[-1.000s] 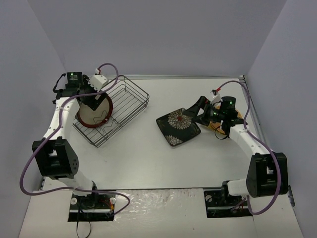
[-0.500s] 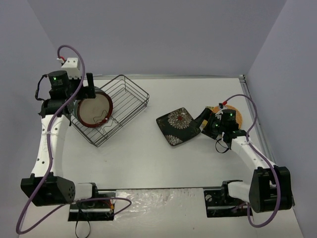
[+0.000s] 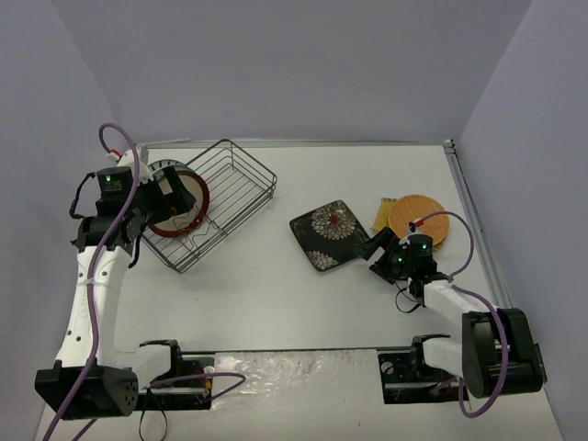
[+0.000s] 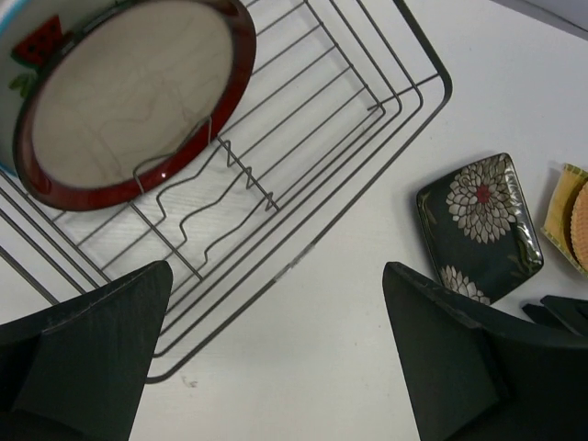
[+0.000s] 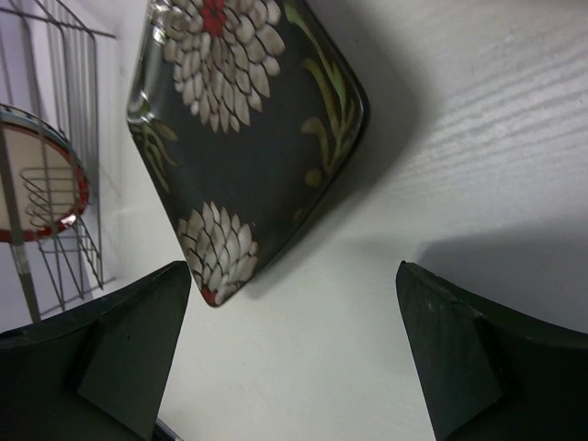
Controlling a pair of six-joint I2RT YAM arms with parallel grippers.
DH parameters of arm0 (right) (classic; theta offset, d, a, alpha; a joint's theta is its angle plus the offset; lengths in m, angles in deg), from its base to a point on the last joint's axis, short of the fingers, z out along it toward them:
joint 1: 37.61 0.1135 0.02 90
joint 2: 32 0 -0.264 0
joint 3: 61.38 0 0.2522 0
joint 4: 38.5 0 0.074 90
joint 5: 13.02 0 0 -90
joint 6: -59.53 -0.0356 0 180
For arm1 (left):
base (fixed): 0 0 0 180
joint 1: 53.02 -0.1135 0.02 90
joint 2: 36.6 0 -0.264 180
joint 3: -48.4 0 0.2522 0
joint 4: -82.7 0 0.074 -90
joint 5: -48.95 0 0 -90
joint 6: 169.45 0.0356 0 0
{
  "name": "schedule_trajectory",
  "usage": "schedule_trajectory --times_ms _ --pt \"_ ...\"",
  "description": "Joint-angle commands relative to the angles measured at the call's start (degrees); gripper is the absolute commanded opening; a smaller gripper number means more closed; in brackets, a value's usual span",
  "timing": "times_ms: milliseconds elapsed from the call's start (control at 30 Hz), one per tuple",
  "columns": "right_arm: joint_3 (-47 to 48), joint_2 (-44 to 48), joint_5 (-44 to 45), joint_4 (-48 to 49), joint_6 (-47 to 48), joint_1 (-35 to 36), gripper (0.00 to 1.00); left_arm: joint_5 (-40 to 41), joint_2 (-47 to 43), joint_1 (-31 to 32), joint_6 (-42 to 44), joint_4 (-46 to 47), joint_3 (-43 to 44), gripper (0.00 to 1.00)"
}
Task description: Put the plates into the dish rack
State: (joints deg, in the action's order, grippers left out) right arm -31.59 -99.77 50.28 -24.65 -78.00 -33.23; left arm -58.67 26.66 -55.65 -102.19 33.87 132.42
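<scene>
The dish rack [image 3: 241, 188] stands at the back left. The red-brown-rimmed plate [image 3: 176, 204] stands on edge in it, and a striped rim [image 3: 158, 170] shows behind. In the left wrist view the rack [image 4: 432, 57] holds that plate [image 4: 129, 92], with the fruit-motif plate [image 4: 28, 41] behind it. My left gripper [image 3: 161, 197] [image 4: 276, 367] hovers open and empty over the rack's left corner. The dark square plate [image 3: 331, 234] [image 5: 248, 138] lies flat mid-table. My right gripper [image 3: 378, 250] [image 5: 294, 358] is open and empty just off its near-right edge. The orange-tan plate [image 3: 418, 216] lies behind it.
A yellowish flat thing [image 3: 379, 216] lies under the orange-tan plate's left side. Grey walls close the table at the back and both sides. The right arm's cable [image 3: 455, 241] loops over the orange-tan plate's near side.
My left gripper has risen and moved slightly toward the near side at the rack's left end, leaving the red-brown-rimmed plate standing there. My right gripper has moved from the dark plate's back-right edge to its near-right edge.
</scene>
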Motion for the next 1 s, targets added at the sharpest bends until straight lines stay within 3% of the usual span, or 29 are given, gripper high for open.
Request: schedule_trajectory --times_ms 0,367,633,967 --pt "-2.41 -1.20 3.10 17.29 -5.15 0.71 0.88 -3.08 -3.60 0.26 -4.12 -0.20 -0.83 0.97" --pt "-4.90 -10.55 7.65 27.90 -13.54 3.61 0.81 -5.37 -4.84 0.86 -3.63 0.69 -1.23 0.97" --pt "-5.84 -18.93 10.79 32.28 -17.51 4.59 0.70 -8.06 -4.74 2.17 -1.11 1.71 -0.20 0.97" --pt "-6.04 -32.53 10.71 41.88 -21.99 5.37 0.61 -4.51 -5.29 10.09 1.85 3.52 -0.04 0.97"
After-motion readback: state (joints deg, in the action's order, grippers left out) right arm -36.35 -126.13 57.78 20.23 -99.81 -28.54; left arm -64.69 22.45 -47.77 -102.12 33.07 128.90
